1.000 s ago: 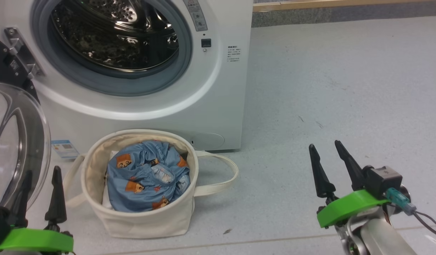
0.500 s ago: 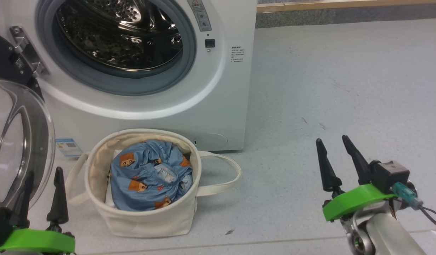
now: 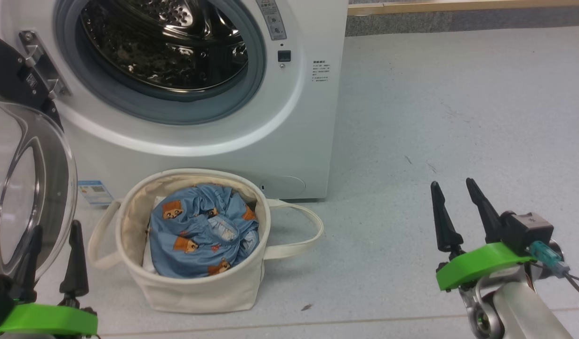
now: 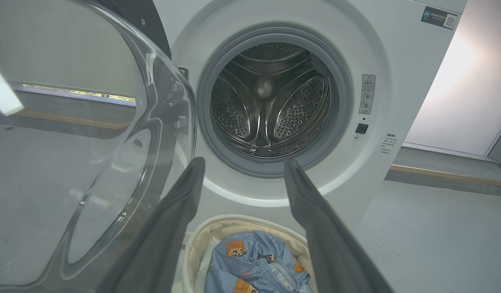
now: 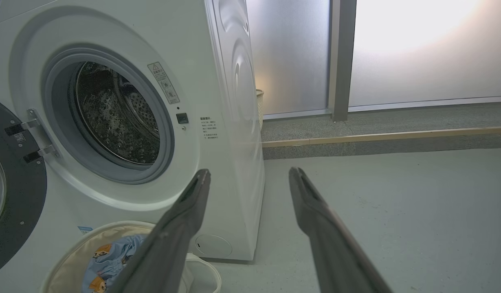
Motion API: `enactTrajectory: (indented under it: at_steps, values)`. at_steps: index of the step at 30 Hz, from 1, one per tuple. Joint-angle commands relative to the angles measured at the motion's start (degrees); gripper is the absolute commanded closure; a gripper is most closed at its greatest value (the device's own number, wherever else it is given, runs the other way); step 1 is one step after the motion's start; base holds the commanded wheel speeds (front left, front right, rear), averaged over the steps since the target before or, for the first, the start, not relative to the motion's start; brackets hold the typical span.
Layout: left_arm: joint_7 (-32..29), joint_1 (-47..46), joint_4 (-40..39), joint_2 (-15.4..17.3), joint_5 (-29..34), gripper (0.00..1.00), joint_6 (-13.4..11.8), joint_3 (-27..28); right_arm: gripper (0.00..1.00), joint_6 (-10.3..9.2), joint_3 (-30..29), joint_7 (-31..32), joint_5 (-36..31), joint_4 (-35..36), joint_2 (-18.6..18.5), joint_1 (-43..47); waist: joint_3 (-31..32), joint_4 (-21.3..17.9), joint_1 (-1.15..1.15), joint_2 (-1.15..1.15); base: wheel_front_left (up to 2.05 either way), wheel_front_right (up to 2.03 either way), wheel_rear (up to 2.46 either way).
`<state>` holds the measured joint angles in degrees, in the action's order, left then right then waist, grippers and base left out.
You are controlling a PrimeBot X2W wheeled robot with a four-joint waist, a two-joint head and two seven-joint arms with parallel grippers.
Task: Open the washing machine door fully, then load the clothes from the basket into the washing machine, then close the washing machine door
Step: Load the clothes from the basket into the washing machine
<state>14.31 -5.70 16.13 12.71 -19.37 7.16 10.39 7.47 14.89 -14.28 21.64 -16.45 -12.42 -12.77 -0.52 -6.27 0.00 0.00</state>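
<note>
**Asker:** What's around you?

**Me:** Pale grey floor (image 3: 459, 117), bare out to my right. At far left the door (image 3: 30, 179) hangs swung out on its hinge, glass bowl facing me. I judge it fully open, so that step looks done.

**Asker:** And your left claw?

**Me:** My left claw (image 3: 55, 226) sits low beside that glass, fingers spread, gripping nothing.

**Asker:** Where's the laundry?

**Me:** The clothes (image 3: 200, 240) are a crumpled blue mound inside the basket (image 3: 195, 292), which stands on the floor against the front of the washer (image 3: 308, 141), right under the steel drum (image 3: 162, 42). From my left claw they lie ahead and a little to the right, near. The mound has no clear long axis. The basket's mouth faces up and its loop handles (image 3: 321, 230) stick out to either side.

**Asker:** The right one?

**Me:** My right claw (image 3: 451, 182) is also spread and empty, well apart from the basket across open floor.

**Asker:** So which arm reaches?

**Me:** The left is nearer. I'd come down from above into the mound, then lift straight up to the drum.
</note>
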Motion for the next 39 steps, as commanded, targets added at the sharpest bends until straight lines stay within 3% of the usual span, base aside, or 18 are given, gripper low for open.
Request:
enactTrajectory:
  at_steps: [1, 18, 39]
  values:
    - [0.7, -1.5, -2.1, 2.0, -0.2, 0.0, 0.3, 2.2, 0.0, 0.02, 0.5, -0.7, -0.4, 1.8, -0.4, -1.7, -0.1, 0.0, 0.0, 0.0, 0.0, 0.0, 0.0]
    - [0.7, -2.1, -0.3, 2.7, -0.2, 0.0, 0.3, 3.6, 0.0, 0.02, 0.4, -0.7, -0.6, 2.6, 0.2, -1.3, -0.1, 1.1, 0.0, 0.0, 0.17, -0.22, 0.05]
    - [0.7, -2.7, -0.2, 2.8, -0.1, 0.0, 0.3, 2.3, 0.0, 0.02, 0.3, -0.7, -0.5, 2.7, 0.4, -1.3, -0.2, 1.7, 0.0, 0.0, 1.54, -1.81, 0.26]
